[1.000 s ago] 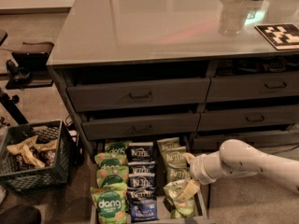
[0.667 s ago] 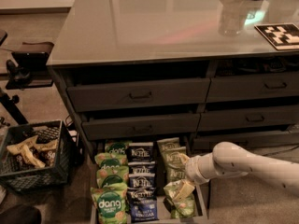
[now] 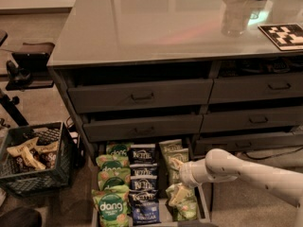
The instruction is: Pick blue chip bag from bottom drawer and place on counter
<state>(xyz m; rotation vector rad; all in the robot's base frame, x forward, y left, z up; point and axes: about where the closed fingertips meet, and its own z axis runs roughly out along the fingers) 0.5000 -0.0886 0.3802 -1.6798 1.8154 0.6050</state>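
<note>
Claw (image 3: 177, 167) at the tip of a smooth, rounded white arm (image 3: 236, 167), low over the right column of the bottom drawer (image 3: 206, 207), above crinkly olive-green bags (image 3: 182, 201); wide or narrow, cannot tell. Just beside it, in the middle column, glossy dark navy blue chip bags (image 3: 143, 186) lying flat in a row, each with white lettering reading "Kettle". In the left column, bright green bags (image 3: 112, 203) lettered "dang". Above, matte grey drawers (image 3: 142, 97) with slim bar handles, then the glossy, reflective grey tabletop (image 3: 156, 27) bearing a black-and-white patterned tile (image 3: 285, 35). Off to the left, a dark mesh crate (image 3: 33, 181).
</note>
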